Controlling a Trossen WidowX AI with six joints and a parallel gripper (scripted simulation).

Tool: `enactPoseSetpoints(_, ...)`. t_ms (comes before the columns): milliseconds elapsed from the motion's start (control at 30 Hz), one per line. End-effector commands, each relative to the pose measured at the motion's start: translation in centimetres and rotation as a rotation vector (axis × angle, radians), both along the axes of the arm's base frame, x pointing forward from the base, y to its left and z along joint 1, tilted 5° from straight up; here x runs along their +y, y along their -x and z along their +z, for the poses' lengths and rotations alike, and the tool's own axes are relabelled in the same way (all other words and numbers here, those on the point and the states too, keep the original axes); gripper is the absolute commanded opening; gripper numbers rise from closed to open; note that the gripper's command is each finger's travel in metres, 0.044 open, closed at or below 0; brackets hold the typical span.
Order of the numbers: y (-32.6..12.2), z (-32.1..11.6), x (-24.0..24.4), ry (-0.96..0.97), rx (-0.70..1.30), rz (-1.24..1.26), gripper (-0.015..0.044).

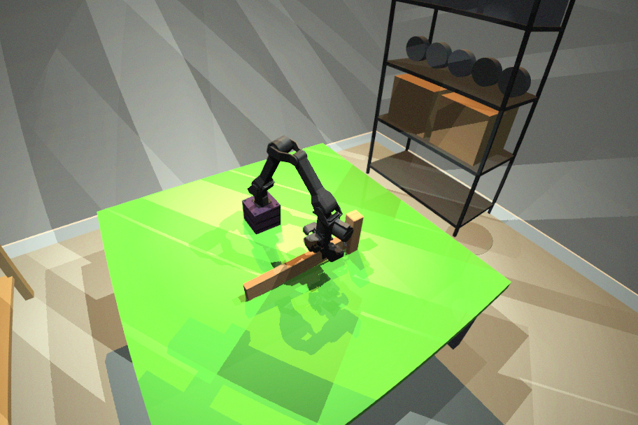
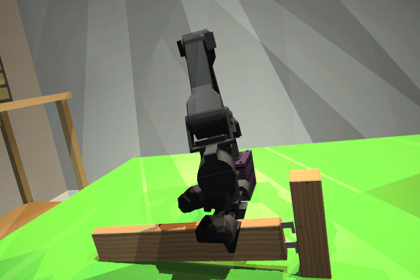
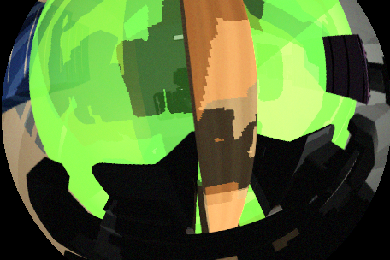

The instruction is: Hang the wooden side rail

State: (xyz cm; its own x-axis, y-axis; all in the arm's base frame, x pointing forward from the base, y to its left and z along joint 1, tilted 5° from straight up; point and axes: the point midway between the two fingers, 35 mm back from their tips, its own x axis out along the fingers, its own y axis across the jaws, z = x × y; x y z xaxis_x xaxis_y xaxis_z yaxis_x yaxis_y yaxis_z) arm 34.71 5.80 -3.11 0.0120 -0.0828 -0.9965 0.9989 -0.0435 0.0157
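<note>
The wooden side rail (image 1: 273, 279) (image 2: 135, 247) (image 3: 228, 66) lies nearly level, its far end down at the table and its hook end slightly above its shadow. My gripper (image 1: 327, 251) (image 2: 231, 223) (image 3: 211, 133) is shut on the rail, nearer the hook end, with one finger on each side. The headboard post (image 1: 356, 233) (image 2: 308, 225) stands upright just beyond the hooks. In the exterior view, the upper steel hook (image 2: 287, 224) ends just short of the post's edge, and the lower hook (image 2: 291, 245) reaches that edge. The slot and pins are hidden.
The arm's purple base block (image 1: 261, 214) (image 2: 250, 173) (image 3: 345, 67) stands on the green table (image 1: 154, 255) behind the rail. A black shelf unit with boxes (image 1: 461, 126) stands beyond the table. A wooden stand (image 2: 72, 141) is at the left in the exterior view.
</note>
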Motion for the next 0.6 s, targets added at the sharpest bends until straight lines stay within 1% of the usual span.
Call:
enactPoseSetpoints(0,-0.23,0.31,0.25,-0.004,-0.012,-0.001,0.0)
enactPoseSetpoints(567,-0.09,0.11,0.44,-0.005,-0.012,-0.001,0.0)
